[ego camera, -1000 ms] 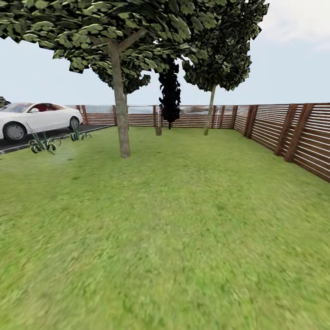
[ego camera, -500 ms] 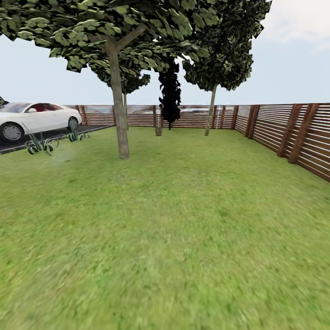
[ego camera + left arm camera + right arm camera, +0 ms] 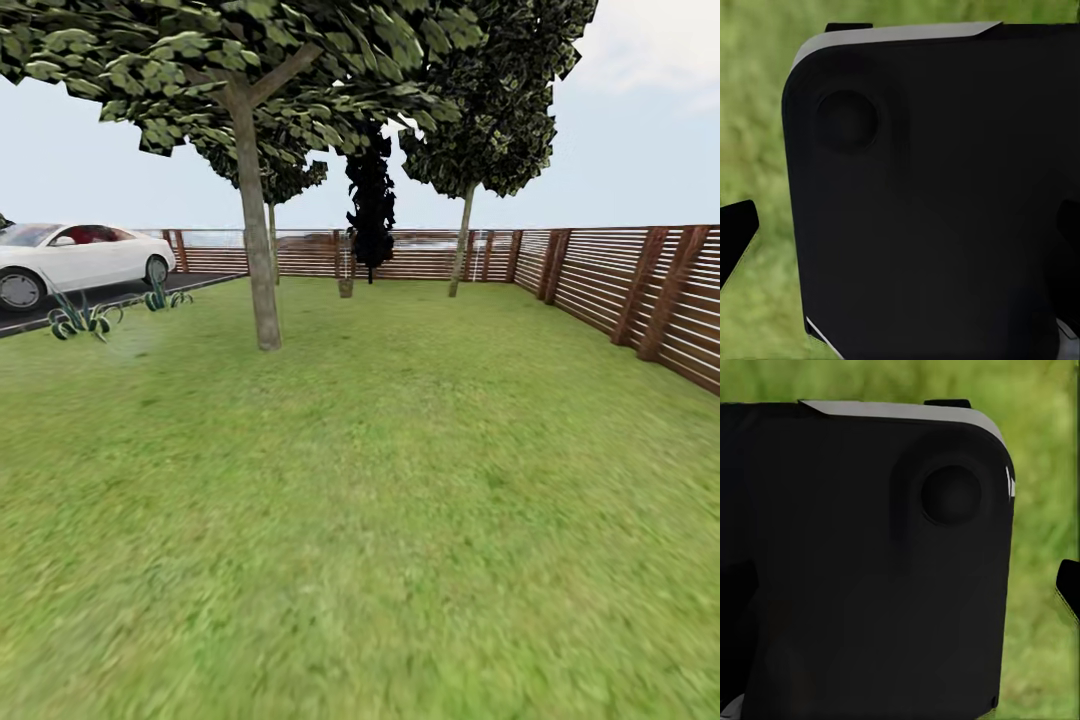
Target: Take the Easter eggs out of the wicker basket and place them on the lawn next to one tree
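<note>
Lawn (image 3: 400, 520) spreads bright green across the whole lower part of the head view, running back to a brown slatted wooden fence (image 3: 640, 290) along the far side and the right. On it, left of centre and at middle distance, stands the tree (image 3: 255, 230) with a pale grey-tan trunk rising straight from the grass and a broad dark-green crown overhead. A second tree of the same kind (image 3: 462, 240) stands farther back near the fence, and a black columnar tree (image 3: 371, 205) stands between the two, also far back. At the far left a white car (image 3: 70, 258) is parked on a dark paved driveway (image 3: 120, 295), with spiky low plants (image 3: 78, 318) at the edge where the paving meets the grass. In the left wrist view a large black rounded body of the robot (image 3: 930, 202) sits close before the camera, with blurred grass beyond it and one dark tip of the left gripper (image 3: 736, 232) at the frame's edge. In the right wrist view a like black body (image 3: 862, 562) sits before grass, with a dark tip of the right gripper (image 3: 1069, 589) at the edge. Whether either gripper's fingers are apart or together I cannot tell. The pose of the arms cannot be made out from these views.
</note>
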Tool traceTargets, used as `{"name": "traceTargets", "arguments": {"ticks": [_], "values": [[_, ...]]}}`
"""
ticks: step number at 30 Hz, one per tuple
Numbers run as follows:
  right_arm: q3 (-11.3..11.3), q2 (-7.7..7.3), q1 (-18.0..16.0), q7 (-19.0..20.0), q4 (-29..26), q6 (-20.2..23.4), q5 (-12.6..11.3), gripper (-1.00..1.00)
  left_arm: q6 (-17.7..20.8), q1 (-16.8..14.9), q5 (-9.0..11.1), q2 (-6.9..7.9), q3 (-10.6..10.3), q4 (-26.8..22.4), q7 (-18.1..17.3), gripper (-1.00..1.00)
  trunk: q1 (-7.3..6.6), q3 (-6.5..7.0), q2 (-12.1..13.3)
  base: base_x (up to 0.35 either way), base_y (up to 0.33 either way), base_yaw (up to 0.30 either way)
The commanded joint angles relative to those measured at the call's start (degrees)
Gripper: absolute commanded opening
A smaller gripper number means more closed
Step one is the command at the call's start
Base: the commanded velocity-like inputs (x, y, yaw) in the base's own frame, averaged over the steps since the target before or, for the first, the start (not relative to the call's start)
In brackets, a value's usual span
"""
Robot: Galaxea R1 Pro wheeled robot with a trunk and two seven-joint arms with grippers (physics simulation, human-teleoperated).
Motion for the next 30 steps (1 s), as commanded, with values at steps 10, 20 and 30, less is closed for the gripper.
{"name": "traceTargets", "arguments": {"ticks": [10,20,30], "values": [[0.0,0.0,-0.1,0.0,0.1,-0.2,-0.1,1.0,0.1,0.0,0.0,0.01,0.0,-0.1,0.0,1.0,0.03,-0.05,0.0,0.339,0.005,0.0],[0.0,0.0,0.0,0.0,0.1,-0.2,-0.1,1.0,0.0,0.0,-0.2,-0.15,-0.1,-0.1,-0.3,1.0,0.03,-0.05,0.0,0.277,0.197,0.0],[0.0,0.0,0.0,0.0,0.1,-0.2,-0.1,1.0,0.0,0.0,-0.2,-0.12,-0.2,-0.1,-0.3,1.0,0.03,-0.05,0.0,0.225,0.276,0.0]]}}
